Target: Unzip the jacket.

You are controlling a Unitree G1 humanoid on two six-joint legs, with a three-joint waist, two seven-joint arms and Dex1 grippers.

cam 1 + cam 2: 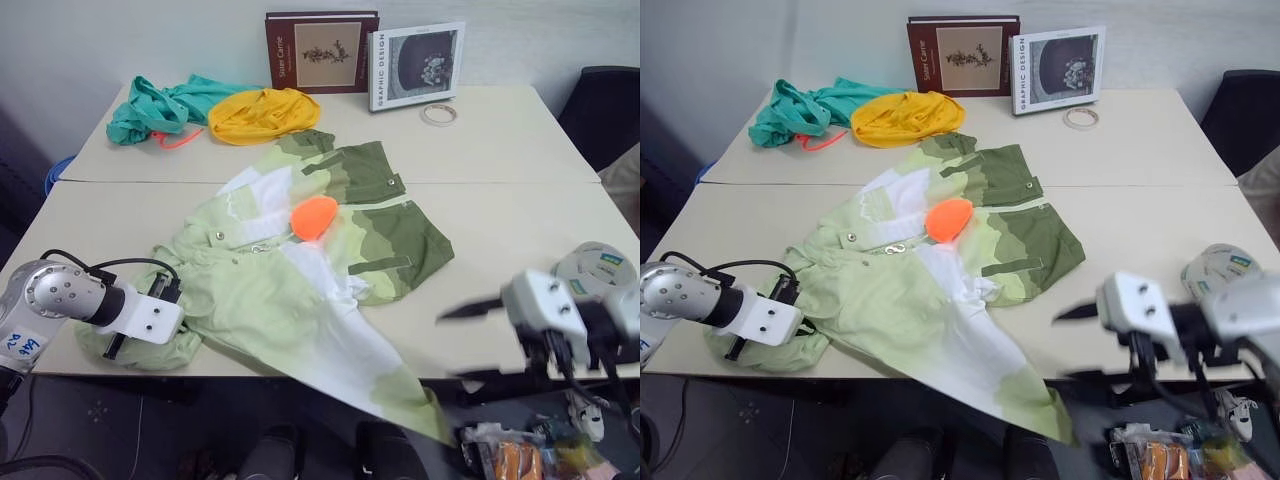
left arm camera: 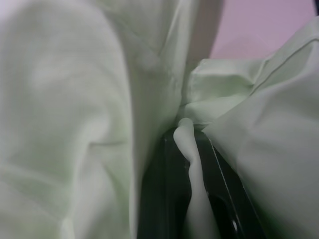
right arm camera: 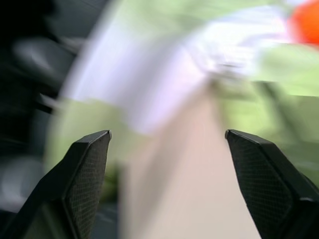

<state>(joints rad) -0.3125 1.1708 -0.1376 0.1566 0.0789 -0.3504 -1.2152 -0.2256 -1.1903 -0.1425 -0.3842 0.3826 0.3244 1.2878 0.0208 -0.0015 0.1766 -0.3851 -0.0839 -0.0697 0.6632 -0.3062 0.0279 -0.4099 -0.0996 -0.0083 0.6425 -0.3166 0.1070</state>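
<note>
The jacket (image 1: 290, 280) lies spread across the near table in bands of pale green, white and olive, with an orange piece (image 1: 313, 215) near its middle. One pointed flap (image 1: 400, 395) hangs over the table's front edge. My left gripper (image 1: 115, 345) is at the jacket's left end, shut on a fold of pale green fabric (image 2: 192, 149) that runs between its black fingers (image 2: 164, 199). My right gripper (image 1: 475, 342) hovers off the front right of the table, apart from the jacket, with its fingers (image 3: 92, 164) wide open and nothing between them.
On the far table lie a teal garment (image 1: 160, 105), a yellow garment (image 1: 262, 113), two propped books (image 1: 320, 50) (image 1: 415, 65) and a tape roll (image 1: 438, 113). A round pack (image 1: 595, 265) sits at the near table's right edge. A black chair (image 1: 610, 110) stands far right.
</note>
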